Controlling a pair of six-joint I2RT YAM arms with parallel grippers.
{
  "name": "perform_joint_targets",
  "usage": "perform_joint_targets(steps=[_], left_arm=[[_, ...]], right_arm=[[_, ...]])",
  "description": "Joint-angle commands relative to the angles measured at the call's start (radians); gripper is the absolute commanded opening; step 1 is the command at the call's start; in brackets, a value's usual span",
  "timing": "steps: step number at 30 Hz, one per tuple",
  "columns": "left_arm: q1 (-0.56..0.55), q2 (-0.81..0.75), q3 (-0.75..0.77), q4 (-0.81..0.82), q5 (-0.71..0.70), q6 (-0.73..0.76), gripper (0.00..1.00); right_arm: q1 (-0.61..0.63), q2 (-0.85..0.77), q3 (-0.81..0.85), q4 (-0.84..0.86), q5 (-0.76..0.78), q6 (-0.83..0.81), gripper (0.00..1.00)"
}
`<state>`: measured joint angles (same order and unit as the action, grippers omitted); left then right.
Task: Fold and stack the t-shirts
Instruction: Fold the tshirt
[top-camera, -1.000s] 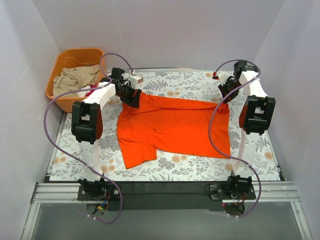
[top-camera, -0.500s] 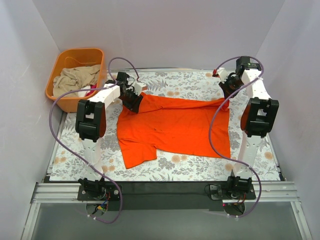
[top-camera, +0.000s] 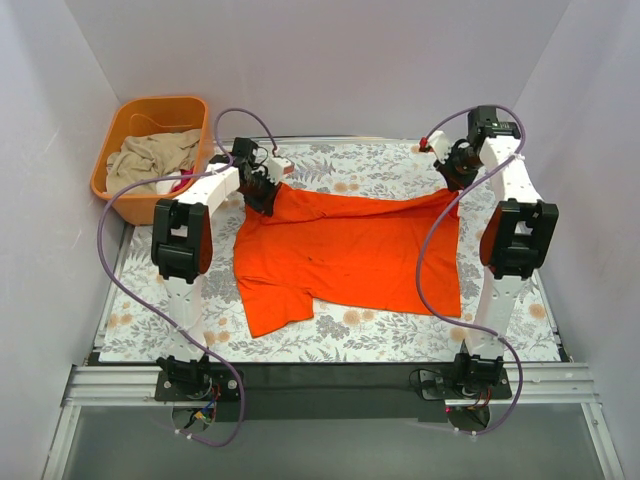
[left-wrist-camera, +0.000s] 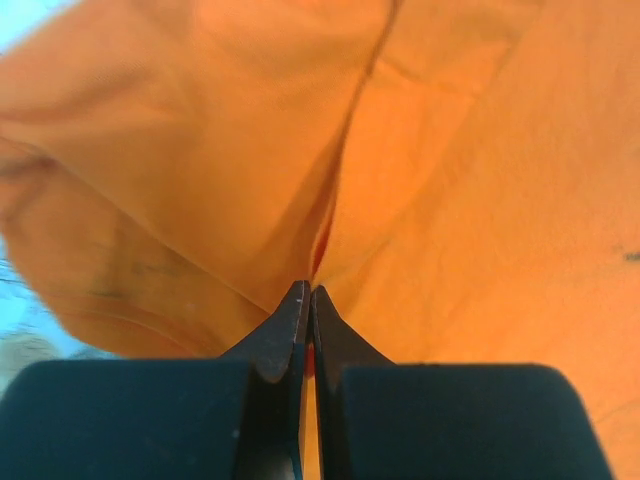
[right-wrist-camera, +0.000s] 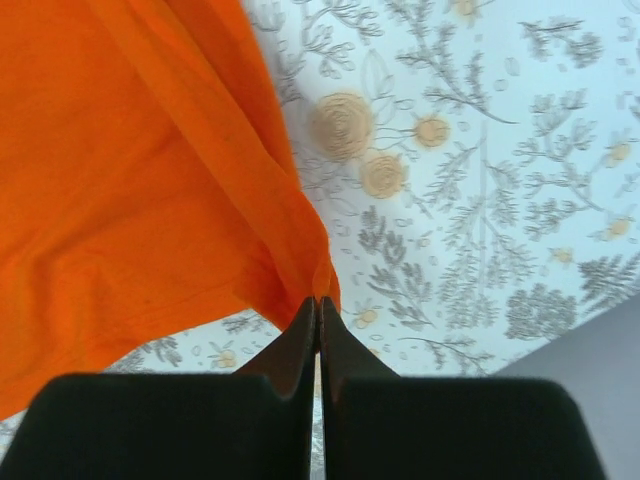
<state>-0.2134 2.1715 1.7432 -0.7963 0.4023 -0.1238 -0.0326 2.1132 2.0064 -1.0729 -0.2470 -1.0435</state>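
A bright orange-red t-shirt (top-camera: 345, 250) lies spread out, its two far corners raised.

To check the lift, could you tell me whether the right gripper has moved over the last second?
Yes. The right gripper, shut on the orange t-shirt, has shifted toward the far edge of the tablecloth.

The right gripper (top-camera: 453, 183) has drawn back toward the upper right of the frame, lifting the orange-red t-shirt's (top-camera: 345, 250) far right corner higher off the tabletop (top-camera: 380, 335). The left gripper (top-camera: 270, 197) (jaws pinched on the far left corner) has stayed almost still in the frame. The shirt's top edge now dips between the two held corners, more taut than before.
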Motion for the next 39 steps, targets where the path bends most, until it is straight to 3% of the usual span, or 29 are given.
perform_joint_targets(steps=[1,5,12,23,27,34,35,36,37,38,39], left_arm=[[-0.003,-0.076,0.058,0.067,-0.013,-0.014,0.0],[-0.001,-0.105,0.044,0.257,-0.098,-0.057,0.0],[0.009,-0.146,0.09,0.359,-0.116,-0.051,0.0],[0.017,-0.309,-0.212,0.318,0.023,0.105,0.0],[0.017,-0.335,-0.351,0.335,0.007,0.165,0.0],[0.014,-0.296,-0.431,0.31,0.006,0.211,0.02],[0.014,-0.297,-0.435,0.307,0.004,0.213,0.06],[0.014,-0.305,-0.435,0.296,0.006,0.211,0.09],[0.014,-0.315,-0.43,0.283,0.038,0.213,0.21],[0.016,-0.328,-0.421,0.257,0.062,0.21,0.26],[0.016,-0.346,-0.418,0.247,0.094,0.21,0.33]], right_arm=[[-0.004,0.036,0.084,0.057,0.054,-0.058,0.01],[-0.007,0.041,0.109,0.177,0.084,-0.027,0.01],[-0.007,-0.015,0.065,0.314,0.057,-0.085,0.01],[-0.003,-0.291,-0.449,0.398,-0.023,-0.312,0.01],[0.003,-0.337,-0.634,0.422,-0.018,-0.342,0.01],[0.031,-0.323,-0.759,0.491,0.044,-0.329,0.01],[0.031,-0.318,-0.756,0.488,0.049,-0.314,0.07],[0.031,-0.321,-0.753,0.487,0.051,-0.309,0.24],[0.031,-0.325,-0.744,0.487,0.055,-0.305,0.3],[0.031,-0.331,-0.738,0.479,0.054,-0.3,0.39],[0.031,-0.337,-0.729,0.47,0.052,-0.291,0.42]])
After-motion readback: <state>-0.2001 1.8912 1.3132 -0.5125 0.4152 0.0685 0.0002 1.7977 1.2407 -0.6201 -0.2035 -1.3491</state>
